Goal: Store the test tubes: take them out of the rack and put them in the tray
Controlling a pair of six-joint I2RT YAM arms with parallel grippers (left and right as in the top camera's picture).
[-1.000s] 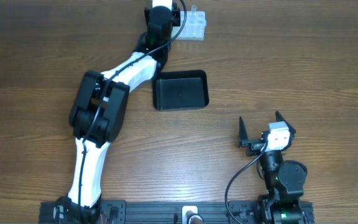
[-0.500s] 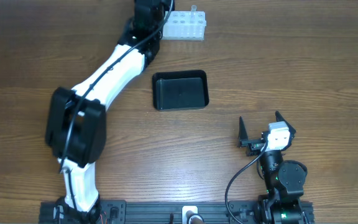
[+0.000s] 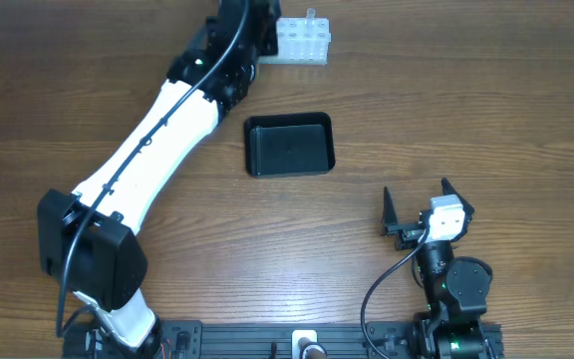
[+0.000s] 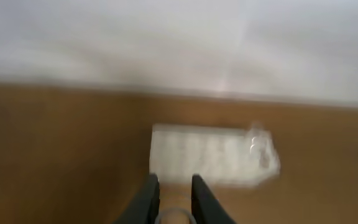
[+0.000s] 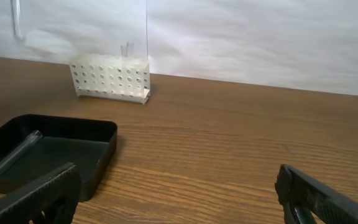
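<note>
— Near the rack (image 3: 302, 42), what did the left claw (image 4: 174, 180) grip?
— A test tube (image 4: 173, 216). An upright tube (image 3: 311, 17) stood in the rack, a loose tube (image 5: 14, 152) lay in the tray (image 3: 302, 148); the right claw (image 3: 416, 186) gaped.

My left arm (image 3: 172, 110) has a long white shell link running from the lower left toward top centre. There's a bulky black joint housing (image 3: 83, 249) at lower left, and the wrist end is black. A thin black cable (image 3: 133, 150) runs along the white link. The left gripper (image 4: 174, 198) has two slim dark tapered fingers (image 4: 149, 198).

My right arm (image 3: 453, 289), lower right, is a squat black body with a small green light (image 3: 447, 284). A looped cable (image 3: 370, 294) hangs off its side. The right gripper (image 3: 416, 194) has a white block between black pointed fingers. A black rail (image 3: 237, 334) runs along the bottom edge.
</note>
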